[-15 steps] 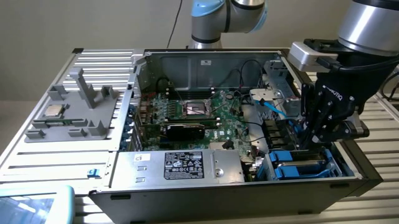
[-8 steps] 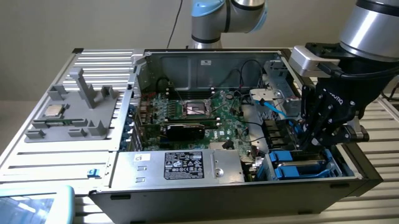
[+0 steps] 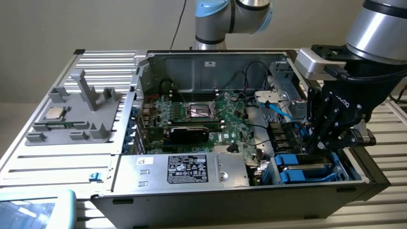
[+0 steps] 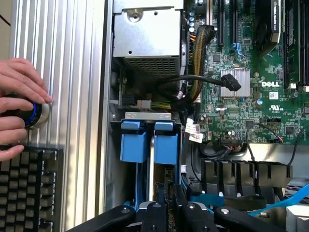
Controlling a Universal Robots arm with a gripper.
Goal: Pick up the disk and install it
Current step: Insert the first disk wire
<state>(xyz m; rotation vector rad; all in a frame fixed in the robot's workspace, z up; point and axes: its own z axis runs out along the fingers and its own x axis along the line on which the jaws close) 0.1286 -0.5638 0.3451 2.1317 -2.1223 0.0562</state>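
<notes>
Disk [image 3: 304, 168], above the bright blue carrier with a strip of silver-grey showing between the rails, is over the drive bay at the near corner of the open computer case [image 3: 210, 67], on the exterior view's right, right at the gripper's jaws. You cannot tell whether the jaws are clamped on it or only close beside it. Crowding it you have black cables [image 4: 193, 82], a pale blue cable [image 3: 279, 110] on the far side, the motherboard [image 3: 197, 114] toward the exterior view's left, and a silver box with a black label [image 3: 184, 169] along the near wall. From the wrist view you get two blue tabs [image 4: 133, 141] at the carrier's end, and a hand [image 4: 19, 104] on a round knob [image 4: 37, 115] beside a keyboard [image 4: 26, 188] on the ribbed bench [image 4: 72, 72]. From the exterior view you get a grey fixture [image 3: 76, 112] holding a small square chip [image 3: 53, 113].
</notes>
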